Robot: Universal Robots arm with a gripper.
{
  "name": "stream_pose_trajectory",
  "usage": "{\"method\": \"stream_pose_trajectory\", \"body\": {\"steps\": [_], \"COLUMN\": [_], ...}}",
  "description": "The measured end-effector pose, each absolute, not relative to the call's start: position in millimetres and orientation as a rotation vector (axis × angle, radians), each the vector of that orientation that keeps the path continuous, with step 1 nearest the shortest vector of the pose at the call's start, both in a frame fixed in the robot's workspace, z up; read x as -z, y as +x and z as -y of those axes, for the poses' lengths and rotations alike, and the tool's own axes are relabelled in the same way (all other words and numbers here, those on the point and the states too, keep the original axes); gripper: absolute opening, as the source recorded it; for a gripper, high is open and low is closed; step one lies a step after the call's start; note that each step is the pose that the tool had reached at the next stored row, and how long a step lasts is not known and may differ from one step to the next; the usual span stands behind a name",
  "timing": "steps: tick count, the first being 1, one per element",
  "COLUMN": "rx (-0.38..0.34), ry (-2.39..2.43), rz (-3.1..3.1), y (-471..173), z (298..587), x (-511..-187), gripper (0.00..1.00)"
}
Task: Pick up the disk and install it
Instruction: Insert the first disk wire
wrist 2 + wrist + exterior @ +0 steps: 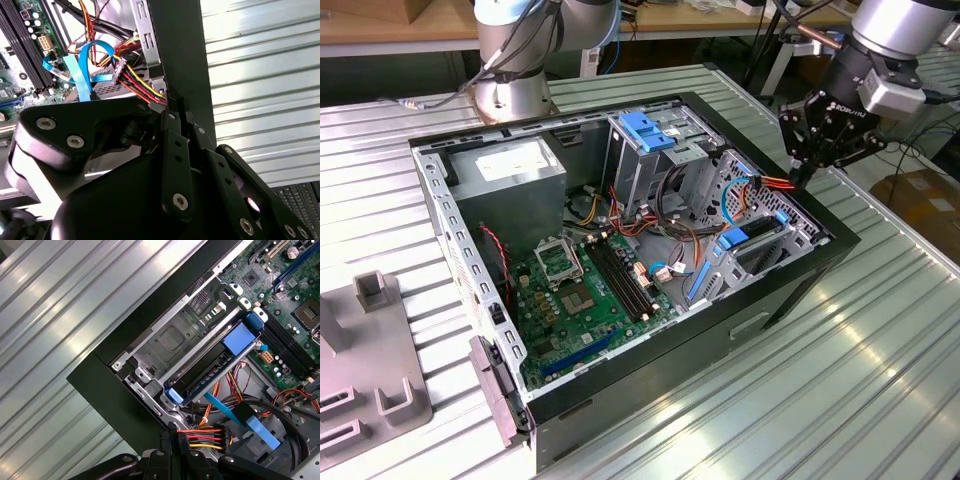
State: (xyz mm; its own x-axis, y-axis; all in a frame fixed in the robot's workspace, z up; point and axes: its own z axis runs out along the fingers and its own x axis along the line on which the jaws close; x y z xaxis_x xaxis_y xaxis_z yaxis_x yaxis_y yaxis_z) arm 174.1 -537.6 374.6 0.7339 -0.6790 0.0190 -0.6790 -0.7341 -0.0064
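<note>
The disk sits seated in the blue-railed drive cage at the open computer case's corner. Above that corner the gripper pinches a bundle of red, yellow and black power wires.

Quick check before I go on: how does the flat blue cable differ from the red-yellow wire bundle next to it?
The blue cable is one flat band of a single colour; the wire bundle is several thin strands in red, orange, yellow and black. In the second wrist view the blue cable arches up in a loop, while the wire bundle runs fairly straight toward the case wall. Only the blue cable lies loose inside the case beside the drive bay.
</note>
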Motion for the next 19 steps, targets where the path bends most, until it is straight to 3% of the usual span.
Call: {"method": "stream_pose_trajectory", "body": {"steps": [19], "rx": [-0.031], "ry": [2.722], "rz": [1.561], "y": [171.9], "z": [537.6], "x": [-372.2], "gripper": [0.16]}}
